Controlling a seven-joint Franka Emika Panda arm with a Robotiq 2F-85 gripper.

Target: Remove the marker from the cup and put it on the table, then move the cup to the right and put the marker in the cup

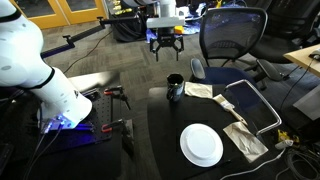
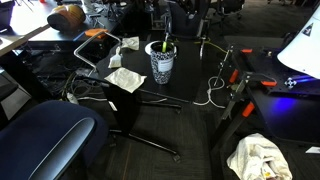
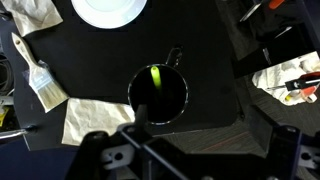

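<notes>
The cup [image 1: 175, 89] is a tall black-and-white patterned mug that stands on the black table [image 1: 170, 140]. It also shows in an exterior view [image 2: 160, 64]. The yellow-green marker [image 3: 157, 80] stands inside the cup [image 3: 160, 95], and its tip pokes above the rim [image 2: 165, 45]. The cup's handle points towards the plate in the wrist view. My gripper [image 1: 165, 45] hangs well above the cup, open and empty. In the wrist view only dark parts of the gripper [image 3: 195, 150] show at the bottom edge.
A white plate [image 1: 201, 145] lies on the table near the cup. Crumpled cloths [image 1: 198, 90] [image 1: 245, 140] and a paintbrush [image 3: 40, 80] lie along the table's edge. An office chair [image 1: 230, 40] stands behind the table. Cables and clamps [image 2: 235, 80] are at one side.
</notes>
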